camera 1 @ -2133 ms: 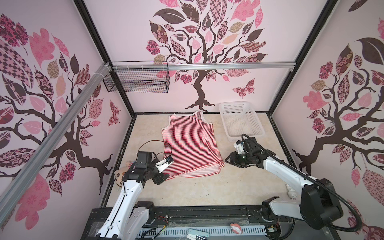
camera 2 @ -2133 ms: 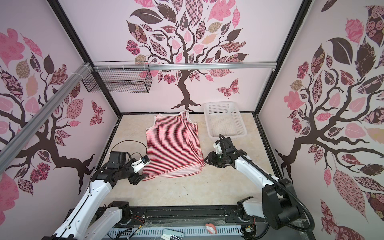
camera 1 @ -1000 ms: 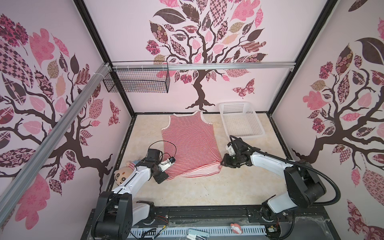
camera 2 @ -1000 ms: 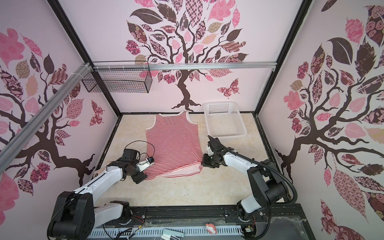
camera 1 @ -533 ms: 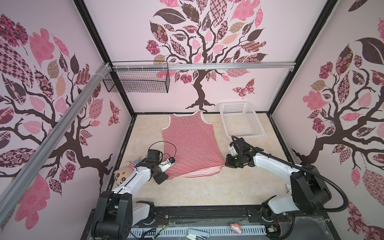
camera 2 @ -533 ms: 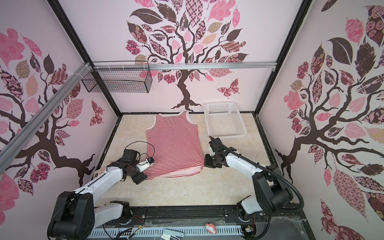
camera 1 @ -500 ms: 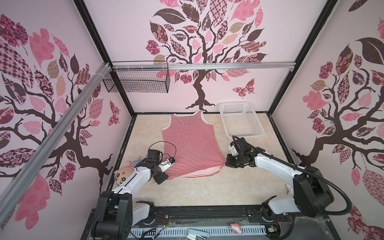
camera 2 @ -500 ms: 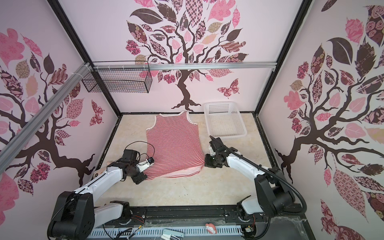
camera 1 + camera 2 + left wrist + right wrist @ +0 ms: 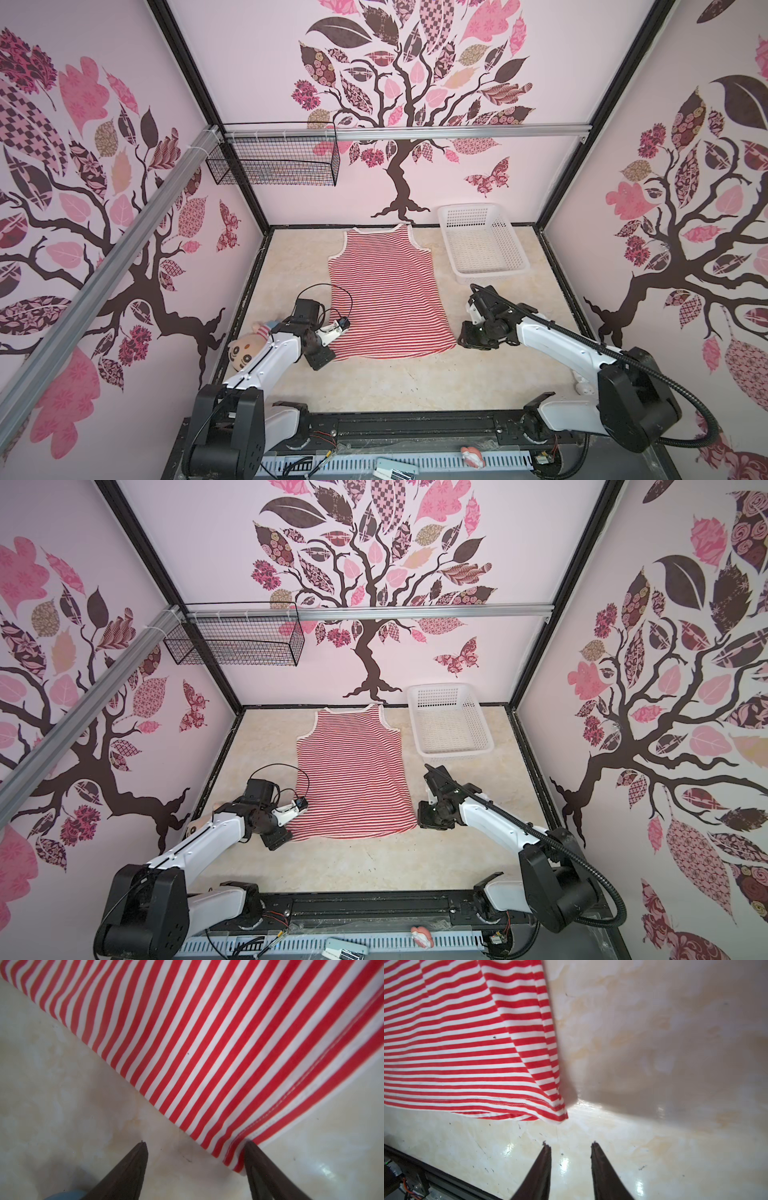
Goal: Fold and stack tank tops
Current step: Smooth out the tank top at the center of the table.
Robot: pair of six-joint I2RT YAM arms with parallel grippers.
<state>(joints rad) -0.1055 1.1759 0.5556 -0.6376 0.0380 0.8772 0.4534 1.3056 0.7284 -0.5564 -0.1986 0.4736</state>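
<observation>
**Both end effectors released at the hem corners**

We read the table as a clock, with the robot's base at 6. Nearest us, the left end effector sits low at the tank top's 7 o'clock hem corner. Its jaws are spread wide and clamp nothing, and in the left wrist view one jaw tip touches that striped corner. The right end effector sits at the 5 o'clock corner with its jaws parted and empty, the fabric just ahead of the tips.

The tank top lies spread flat at mid-table, hem toward 6 and straps toward 12. Beyond it, a white basket stands at 1 o'clock.
</observation>
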